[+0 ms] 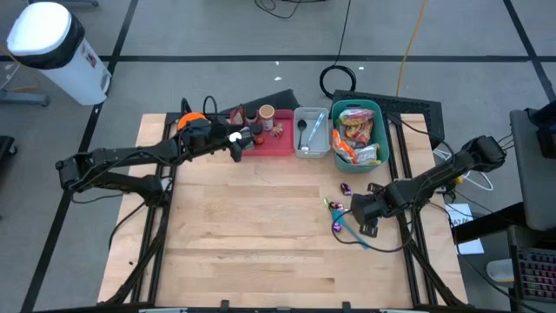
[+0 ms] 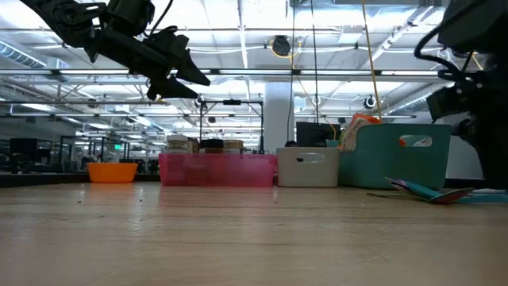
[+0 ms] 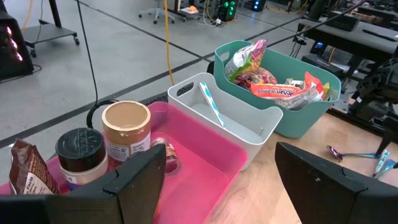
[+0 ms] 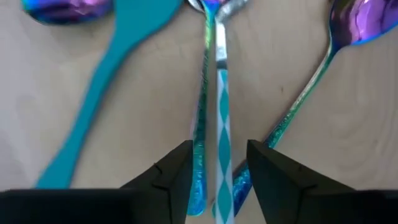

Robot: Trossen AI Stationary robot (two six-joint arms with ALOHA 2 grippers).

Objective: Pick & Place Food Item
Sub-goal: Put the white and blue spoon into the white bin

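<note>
High view: left gripper (image 1: 236, 145) hovered above pink tray (image 1: 280, 142), fingers wide apart, holding nothing.
Food: snack packets (image 3: 280, 91) lay in teal bin (image 3: 312, 114), well apart from left gripper.
Right gripper (image 4: 217, 163): low over table (image 1: 252, 226), slightly open, straddling patterned spoon handle (image 4: 222, 118); grip not closed.
</note>
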